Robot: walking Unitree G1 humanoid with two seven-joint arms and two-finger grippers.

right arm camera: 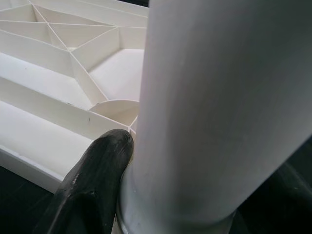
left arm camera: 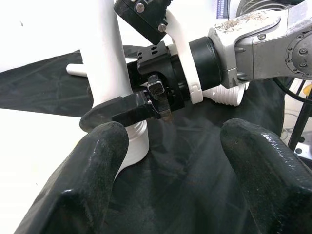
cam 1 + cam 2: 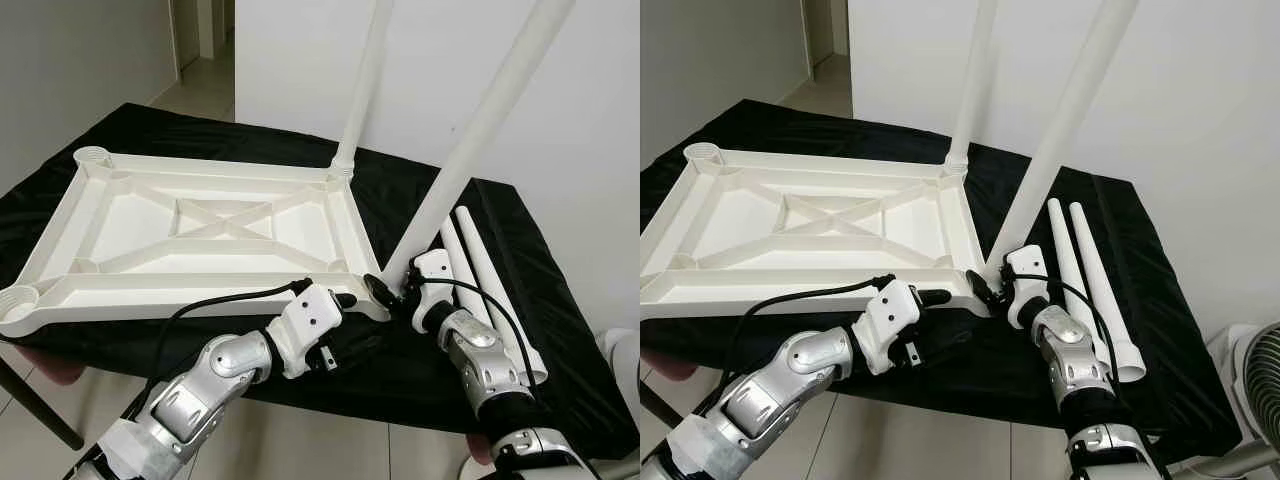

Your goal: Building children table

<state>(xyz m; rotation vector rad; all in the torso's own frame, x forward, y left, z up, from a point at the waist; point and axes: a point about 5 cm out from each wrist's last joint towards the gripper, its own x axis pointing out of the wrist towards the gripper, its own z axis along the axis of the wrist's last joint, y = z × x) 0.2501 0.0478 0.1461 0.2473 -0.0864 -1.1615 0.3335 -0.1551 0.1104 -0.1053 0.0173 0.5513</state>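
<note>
A white plastic tabletop (image 3: pixel 200 235) lies upside down, its ribbed underside with a crossed brace facing up, on a table draped in black cloth (image 3: pixel 520 300). At its far right corner an upright white leg (image 3: pixel 362 85) stands in its socket. At the near right corner a second leg (image 3: pixel 478 135) leans, tilted away to the right, with its lower end at the corner socket. The right gripper (image 3: pixel 385 290) is clamped around the base of this tilted leg; the right wrist view shows one black finger (image 1: pixel 95 170) pressed against the tube just above its collar, with the ribbed underside beyond. The left gripper (image 3: pixel 345 300) sits just beside the same corner, at the near edge of the tabletop, pointing toward the right gripper; in the left wrist view its two black fingers (image 2: pixel 92 170) are spread wide apart over the cloth with nothing between them. Two spare legs (image 3: pixel 480 270) lie side by side on the cloth to the right of the tabletop, near the right arm. The two left corner sockets (image 3: pixel 92 155) of the tabletop stand without legs. A white wall (image 3: pixel 560 150) rises behind the table.
</note>
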